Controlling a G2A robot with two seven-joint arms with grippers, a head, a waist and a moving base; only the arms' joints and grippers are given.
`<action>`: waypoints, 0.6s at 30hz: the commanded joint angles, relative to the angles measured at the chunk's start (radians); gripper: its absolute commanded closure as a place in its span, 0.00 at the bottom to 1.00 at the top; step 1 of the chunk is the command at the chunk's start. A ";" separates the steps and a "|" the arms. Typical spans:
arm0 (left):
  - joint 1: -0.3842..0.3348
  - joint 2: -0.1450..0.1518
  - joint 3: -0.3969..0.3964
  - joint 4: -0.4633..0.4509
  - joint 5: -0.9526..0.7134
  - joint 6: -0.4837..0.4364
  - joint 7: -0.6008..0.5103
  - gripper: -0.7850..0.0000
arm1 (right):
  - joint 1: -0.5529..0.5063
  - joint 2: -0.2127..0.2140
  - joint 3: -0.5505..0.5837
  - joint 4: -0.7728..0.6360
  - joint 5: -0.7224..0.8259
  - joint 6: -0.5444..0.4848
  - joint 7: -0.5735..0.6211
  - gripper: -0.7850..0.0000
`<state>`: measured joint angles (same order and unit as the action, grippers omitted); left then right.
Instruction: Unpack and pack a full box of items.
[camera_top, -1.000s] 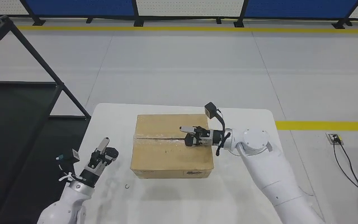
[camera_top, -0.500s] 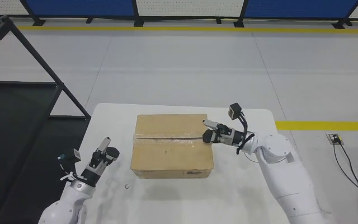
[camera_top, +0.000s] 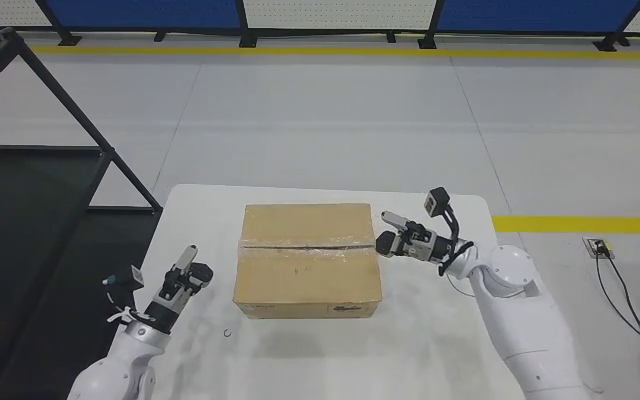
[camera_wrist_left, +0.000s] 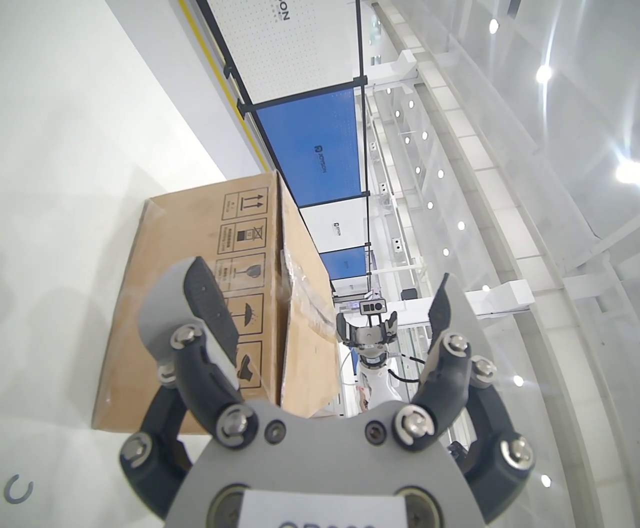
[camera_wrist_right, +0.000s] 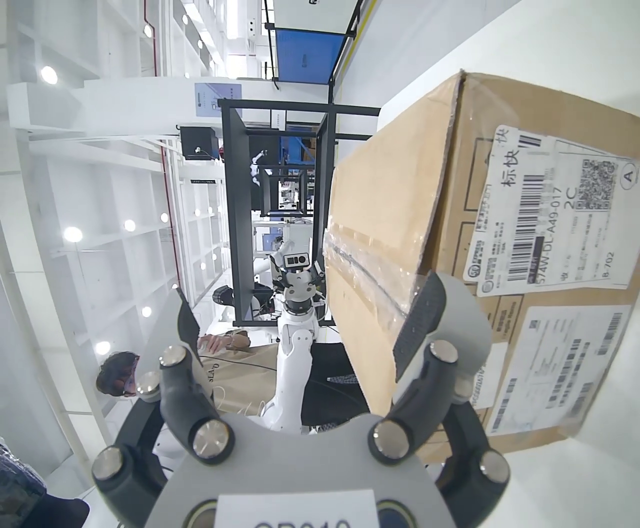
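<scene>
A closed brown cardboard box (camera_top: 308, 258) stands in the middle of the white table, its top flaps meeting at a seam under crinkled clear tape (camera_wrist_right: 370, 280). My right gripper (camera_top: 385, 238) hangs open and empty just past the box's right end, level with the seam; the labelled end face (camera_wrist_right: 550, 235) is close to one finger (camera_wrist_right: 425, 320). My left gripper (camera_top: 184, 268) is open and empty near the table's front left, a short way from the box's left end (camera_wrist_left: 200, 310), pointing toward it.
A small metal ring (camera_top: 229, 333) lies on the table (camera_top: 300, 360) in front of the box's left corner. A black metal frame (camera_top: 60, 150) stands off the table's left side. Bare tabletop surrounds the box.
My right gripper slid right along the top seam from the middle of the box and came off past the right end. The left arm stayed still.
</scene>
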<state>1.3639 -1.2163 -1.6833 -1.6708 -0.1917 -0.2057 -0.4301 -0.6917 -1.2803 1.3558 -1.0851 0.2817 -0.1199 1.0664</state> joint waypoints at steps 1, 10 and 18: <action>-0.001 0.000 0.003 0.001 0.000 0.000 0.000 0.00 | -0.005 0.002 0.002 0.000 0.004 -0.001 -0.001 0.00; -0.007 0.002 0.011 0.004 0.000 0.002 0.003 0.00 | -0.012 0.008 -0.011 0.008 0.022 -0.004 -0.007 0.00; -0.008 0.005 0.013 0.008 -0.001 0.004 0.005 0.00 | 0.006 0.011 -0.033 0.048 0.003 0.013 -0.026 0.00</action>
<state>1.3561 -1.2120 -1.6698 -1.6635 -0.1923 -0.2016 -0.4253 -0.6879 -1.2694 1.3252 -1.0409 0.2894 -0.1097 1.0432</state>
